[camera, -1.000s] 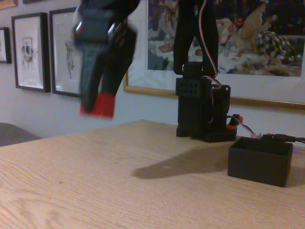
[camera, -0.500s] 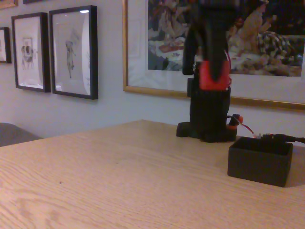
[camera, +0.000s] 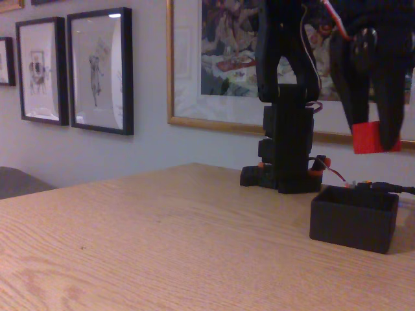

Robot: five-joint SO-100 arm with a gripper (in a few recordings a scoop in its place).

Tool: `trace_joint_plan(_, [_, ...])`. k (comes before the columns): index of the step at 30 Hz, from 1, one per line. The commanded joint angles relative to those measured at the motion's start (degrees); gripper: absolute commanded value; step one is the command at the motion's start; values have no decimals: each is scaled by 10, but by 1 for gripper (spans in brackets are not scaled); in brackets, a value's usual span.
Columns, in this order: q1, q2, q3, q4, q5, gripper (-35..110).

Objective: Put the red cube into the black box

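Note:
The red cube [camera: 369, 137] hangs in the air at the right of the fixed view, pinched between the two black fingers of my gripper [camera: 373, 133], which is shut on it. Its lower part shows below the fingertips. The black box [camera: 353, 217] sits on the wooden table at the right, open side up, directly below and slightly left of the cube, with a clear gap between them. Nothing can be seen inside the box from this low angle.
The arm's black base [camera: 285, 162] with orange parts and wires stands behind the box at the table's back edge. The wooden table [camera: 162, 240] stretches wide to the left. Framed pictures [camera: 100, 68] hang on the wall behind.
My gripper has swung with the red cube from the upper left, past the base, to a spot above the black box at the right.

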Motion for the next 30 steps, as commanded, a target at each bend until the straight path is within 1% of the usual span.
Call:
trace_joint_plan(1, [18,0,32,-20,-3,-1])
trace_joint_plan(5, [11,-8,81,-68,-1,0])
trace_joint_plan(9, [-5,-19,98,-88,0,1])
trace_joint_plan(25, [-30,19,126,-102,2,24])
trace_joint_plan(28, [-33,19,128,-105,4,26])
trace_joint_plan(30, [-36,19,129,-105,6,26])
